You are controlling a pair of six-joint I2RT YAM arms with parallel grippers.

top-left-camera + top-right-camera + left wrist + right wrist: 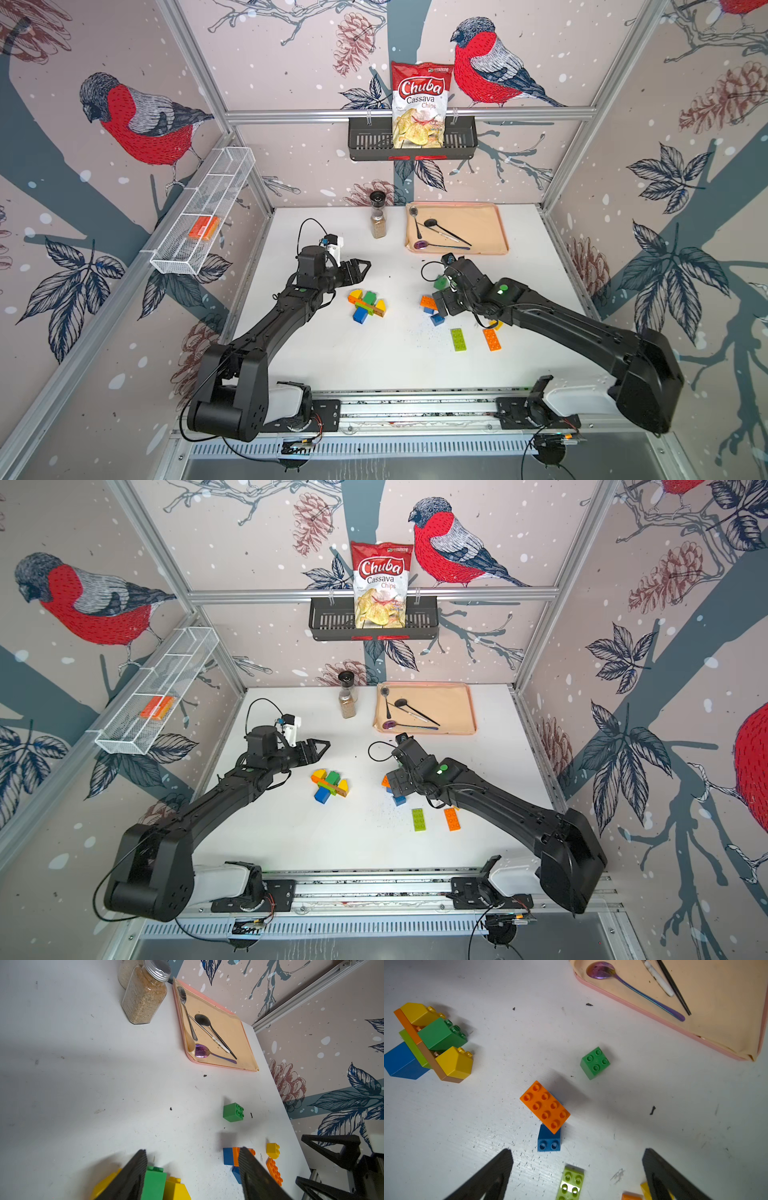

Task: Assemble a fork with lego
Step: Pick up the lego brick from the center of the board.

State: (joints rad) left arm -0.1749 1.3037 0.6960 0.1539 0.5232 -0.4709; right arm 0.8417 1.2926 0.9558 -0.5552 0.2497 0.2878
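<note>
The right gripper (577, 1150) hangs over the loose lego with its two fingers wide apart and nothing between them. The left gripper (192, 1150) is apart and empty too, just behind the part-built fork (368, 305) near the middle of the surface (316, 357). That piece has a yellow, a green and a yellow brick side by side on a long bar, like three prongs. A lime green brick and then a blue brick sit on the bar's other side. To its right, a long orange brick (545, 1104) lies on top of a small blue brick (549, 1140). A small green brick (595, 1062) sits alone a bit farther back. Nearer the front, a lime green long brick (458, 339) and another orange long brick (492, 339) lie side by side, not touching. I think the prongs are done and the handle needs more bricks. The next move is likely to pick up one long brick. The right gripper must go down, line its fingers up with the brick's long sides, squeeze, and carry it to the blue end. The orange brick resting on the blue one may tip.
</note>
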